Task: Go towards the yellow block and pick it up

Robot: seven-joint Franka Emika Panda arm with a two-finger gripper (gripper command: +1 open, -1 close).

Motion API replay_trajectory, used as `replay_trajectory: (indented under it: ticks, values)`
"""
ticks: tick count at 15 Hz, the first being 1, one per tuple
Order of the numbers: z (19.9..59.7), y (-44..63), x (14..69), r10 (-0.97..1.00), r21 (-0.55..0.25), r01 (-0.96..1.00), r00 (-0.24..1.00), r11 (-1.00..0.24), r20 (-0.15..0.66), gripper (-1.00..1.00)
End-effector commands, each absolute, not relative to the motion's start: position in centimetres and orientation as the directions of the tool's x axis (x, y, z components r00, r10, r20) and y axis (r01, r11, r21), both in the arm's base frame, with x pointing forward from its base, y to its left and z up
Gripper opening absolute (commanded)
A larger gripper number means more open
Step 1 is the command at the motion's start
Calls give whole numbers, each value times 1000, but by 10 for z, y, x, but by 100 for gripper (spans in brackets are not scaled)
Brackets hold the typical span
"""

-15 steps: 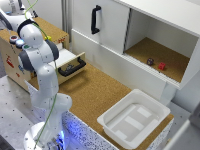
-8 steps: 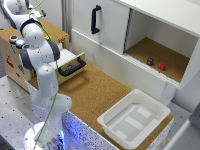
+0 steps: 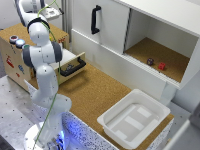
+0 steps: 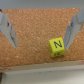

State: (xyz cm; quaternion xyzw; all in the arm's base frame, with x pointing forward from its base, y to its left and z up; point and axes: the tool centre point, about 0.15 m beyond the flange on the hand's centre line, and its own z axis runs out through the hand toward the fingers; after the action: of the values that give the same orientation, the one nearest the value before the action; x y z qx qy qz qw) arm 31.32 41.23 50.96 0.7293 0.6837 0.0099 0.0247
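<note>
Cork surface (image 3: 95,92) runs along a white cabinet (image 3: 150,35). At the exterior view's left, the white arm (image 3: 42,55) stands folded upright, upper links reaching out of frame by a wooden box (image 3: 15,60) with a dark-handled drawer (image 3: 72,66); it has clearly shifted since the earlier pictures. Wrist view: gripper (image 4: 41,30) fingers spread apart, yellow block (image 4: 57,46) with an "N" lying on cork between them, untouched. Right: white tray (image 3: 132,117); red block (image 3: 161,66) and dark object (image 3: 150,61) in the cabinet opening.

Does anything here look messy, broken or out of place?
Nothing stands out. The yellow block sits flat on the cork, slightly turned, between the open gripper fingers. The white tub looks whole.
</note>
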Motion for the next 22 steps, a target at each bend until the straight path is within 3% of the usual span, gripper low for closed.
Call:
replay_trajectory:
  ticks: [1,8,10,16,17,22]
  values:
    - [479,421,356,999,35,998,-45,44,27,100]
    - [459,444,377,992,19,992,-123,123,31,100]
    - [451,442,379,990,-13,993,-119,120,69,100]
    - [432,439,364,989,-57,989,-135,139,66,100]
    - [432,440,361,987,-51,988,-143,146,70,-100]
    - [430,438,352,988,-55,988,-139,143,73,-100]
